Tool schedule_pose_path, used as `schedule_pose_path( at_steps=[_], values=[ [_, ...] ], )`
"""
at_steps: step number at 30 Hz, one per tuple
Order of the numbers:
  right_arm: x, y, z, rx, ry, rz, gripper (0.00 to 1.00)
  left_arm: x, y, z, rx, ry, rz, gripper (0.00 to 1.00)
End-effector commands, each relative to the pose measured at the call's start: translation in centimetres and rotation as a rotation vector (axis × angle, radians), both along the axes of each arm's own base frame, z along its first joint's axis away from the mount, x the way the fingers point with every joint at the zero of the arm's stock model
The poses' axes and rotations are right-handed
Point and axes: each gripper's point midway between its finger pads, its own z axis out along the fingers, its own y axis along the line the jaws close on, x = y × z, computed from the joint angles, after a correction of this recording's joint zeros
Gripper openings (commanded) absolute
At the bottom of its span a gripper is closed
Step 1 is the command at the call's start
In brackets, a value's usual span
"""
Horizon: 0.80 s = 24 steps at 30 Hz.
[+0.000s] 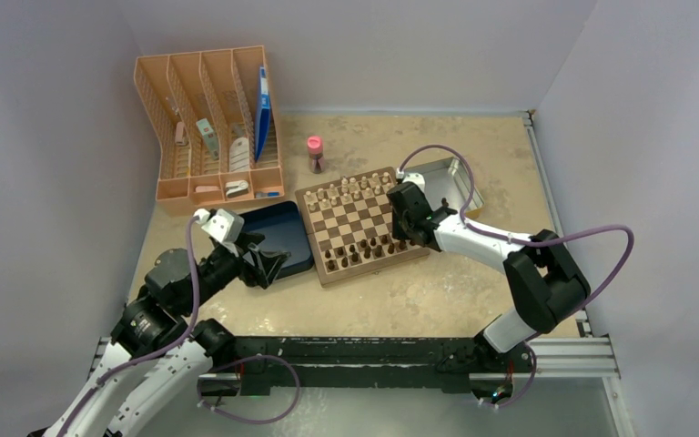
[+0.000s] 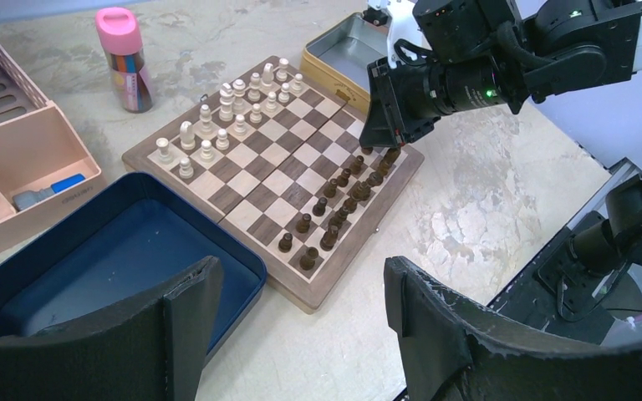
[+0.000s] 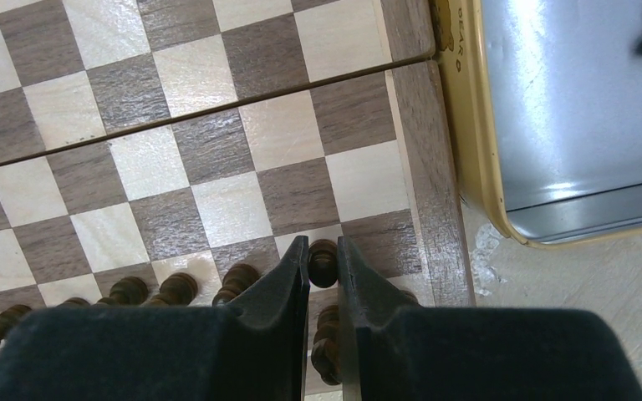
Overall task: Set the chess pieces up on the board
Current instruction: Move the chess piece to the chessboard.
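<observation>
Dark chess piece (image 3: 323, 261) | near board (image 3: 217, 109) edge | clamped between right fingers (image 3: 288, 284) | left fingers (image 2: 192, 326) apart

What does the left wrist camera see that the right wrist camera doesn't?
Only the left wrist view shows the pale pieces, the pink-capped tube, the blue box and the open left jaws. Only the right wrist view shows, close up, the right jaws closed around one dark chess piece. Both show the board, the dark pieces and the metal tin.
</observation>
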Motion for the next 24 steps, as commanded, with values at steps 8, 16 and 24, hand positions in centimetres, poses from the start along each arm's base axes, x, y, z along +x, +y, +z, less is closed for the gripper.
schedule_pose_path(
  at_steps=[8, 16, 24],
  values=[
    [-0.4, 0.6, -0.1, 0.028, 0.001, 0.011, 0.13, 0.1, -0.1, 0.7, -0.025, -0.025, 0.001, 0.71],
    [-0.6, 1.0, -0.6, 0.026, 0.023, 0.030, 0.13, 0.2, 0.1, 0.7, -0.024, -0.024, 0.016, 0.71],
    [-0.7, 1.0, 0.1, 0.026, 0.020, 0.035, 0.16, 0.2, 0.2, 0.7, -0.025, -0.026, 0.021, 0.71]
  ],
)
